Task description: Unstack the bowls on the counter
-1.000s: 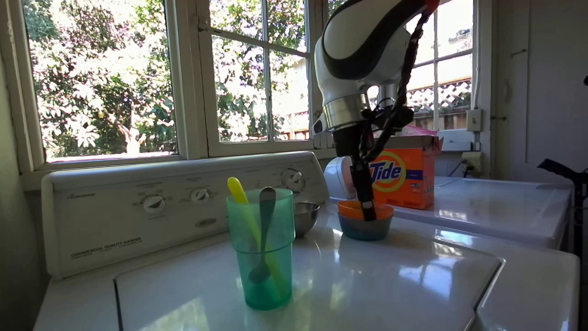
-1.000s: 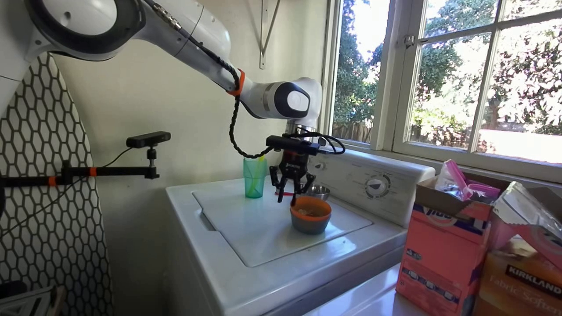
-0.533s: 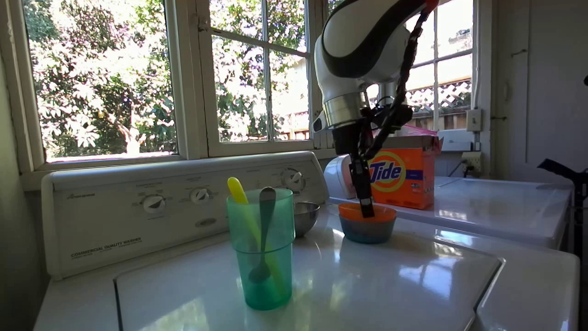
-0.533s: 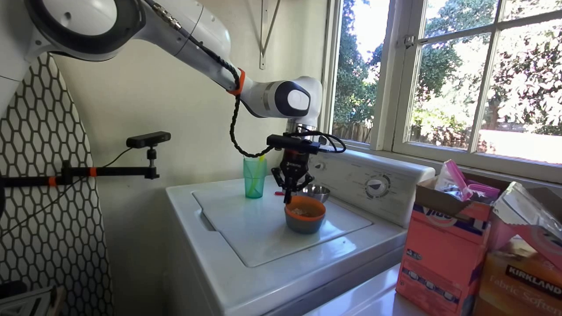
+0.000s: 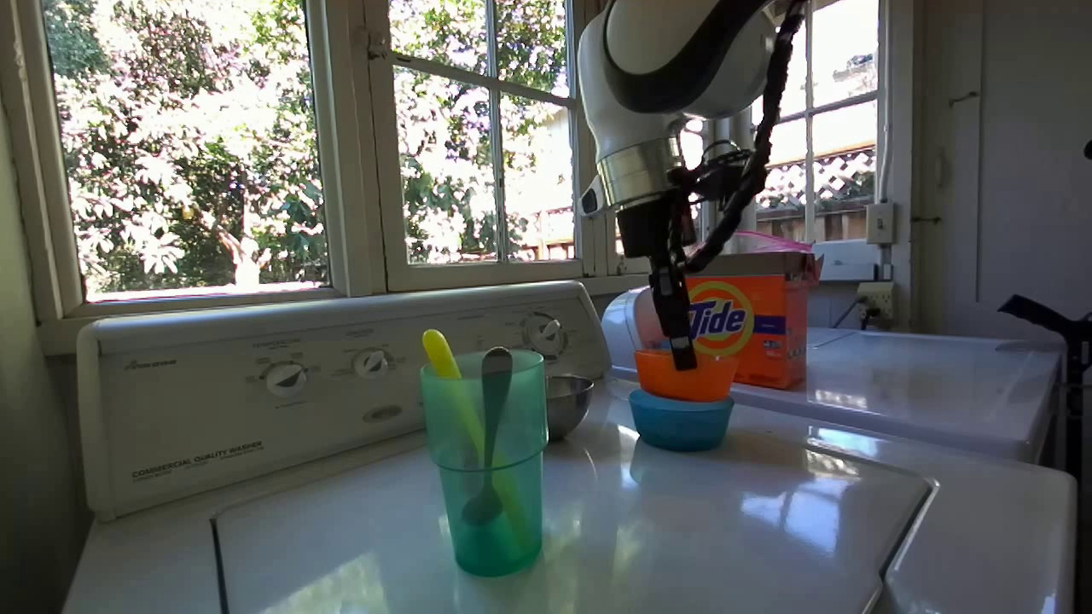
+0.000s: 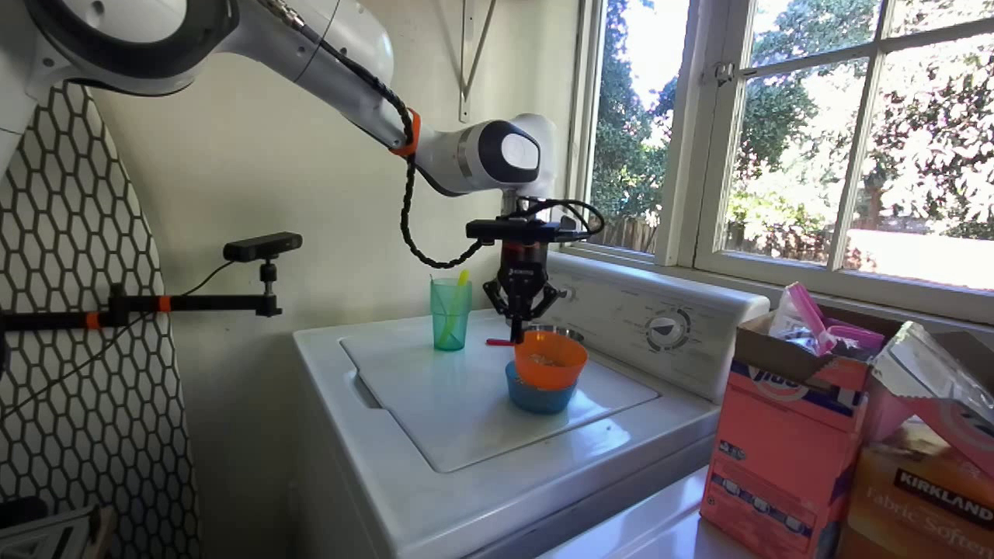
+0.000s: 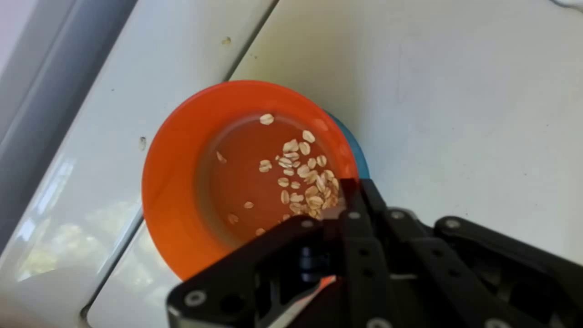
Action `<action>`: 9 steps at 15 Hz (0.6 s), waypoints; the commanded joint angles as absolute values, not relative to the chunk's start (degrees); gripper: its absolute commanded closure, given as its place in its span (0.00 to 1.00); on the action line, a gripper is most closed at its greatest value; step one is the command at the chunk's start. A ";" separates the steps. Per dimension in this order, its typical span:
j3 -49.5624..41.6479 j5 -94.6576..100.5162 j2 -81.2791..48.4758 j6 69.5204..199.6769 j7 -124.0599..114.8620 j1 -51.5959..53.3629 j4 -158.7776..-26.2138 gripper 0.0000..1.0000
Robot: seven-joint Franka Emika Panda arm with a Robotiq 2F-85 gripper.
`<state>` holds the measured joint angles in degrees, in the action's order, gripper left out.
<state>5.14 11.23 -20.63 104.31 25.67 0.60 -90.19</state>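
Observation:
My gripper (image 5: 682, 360) is shut on the rim of the orange bowl (image 5: 715, 377), also seen in an exterior view (image 6: 553, 373). The orange bowl holds loose oat flakes in the wrist view (image 7: 182, 200), where my fingertips (image 7: 358, 183) pinch its rim. It is raised above the blue bowl (image 5: 681, 425); whether its base is fully clear of the blue rim I cannot tell. The blue bowl stands upright on the white counter (image 6: 419, 388); only a sliver of it (image 7: 357, 150) shows in the wrist view. No grey plastic bowl shows.
A translucent green cup (image 5: 495, 537) with utensils stands on the counter. A shiny metal-looking bowl (image 5: 570, 405) stands behind it, near the back panel (image 5: 341, 426). A red handle (image 6: 499, 342) lies near that bowl. Detergent boxes (image 6: 784, 442) stand beside the counter.
My gripper has shut on the orange rim and risen, lifting the orange bowl up out of the lower bowl. The lower bowl stayed on the counter; it looked greyish and now looks blue.

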 commanded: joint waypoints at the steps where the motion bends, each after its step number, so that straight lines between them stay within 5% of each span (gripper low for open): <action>1: 4.40 15.83 -15.97 105.64 22.48 2.59 -93.91 0.99; 9: 4.30 25.24 -19.85 104.09 21.92 4.82 -86.10 0.99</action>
<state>5.10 23.25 -16.52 105.44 21.52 3.93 -90.66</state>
